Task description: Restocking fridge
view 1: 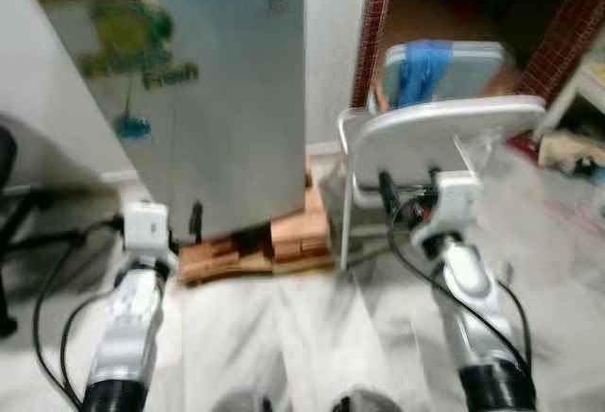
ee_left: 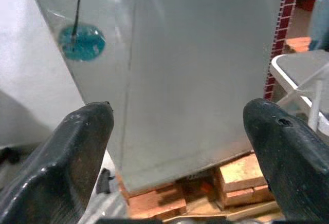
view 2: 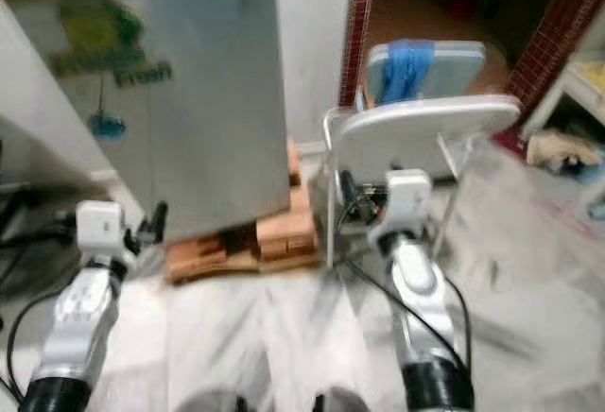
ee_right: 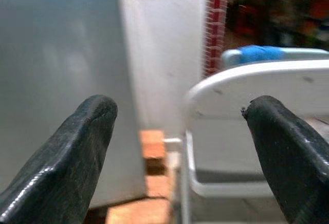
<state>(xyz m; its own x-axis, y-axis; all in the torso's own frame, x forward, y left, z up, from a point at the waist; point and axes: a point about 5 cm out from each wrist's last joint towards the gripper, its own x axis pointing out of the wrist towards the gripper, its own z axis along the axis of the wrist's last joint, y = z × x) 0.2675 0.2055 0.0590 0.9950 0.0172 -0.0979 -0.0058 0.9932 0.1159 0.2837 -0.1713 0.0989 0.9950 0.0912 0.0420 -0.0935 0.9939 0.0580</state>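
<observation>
Spread left pincer faces fridge; head view adds chair.

Two silver arms with black-fingered grippers

The left arm and right arm are showing smooth silver shells that are ending in ribbed black collars near the bottom edge. Each is carrying a boxy pale-grey wrist block, and thin black cables are looping alongside both forearms; red and dark wiring is showing at the right wrist. The left gripper and right gripper are presenting thick, glossy black fingers with rounded tips, and one right fingertip is bearing a tiny pit near its edge.
</observation>
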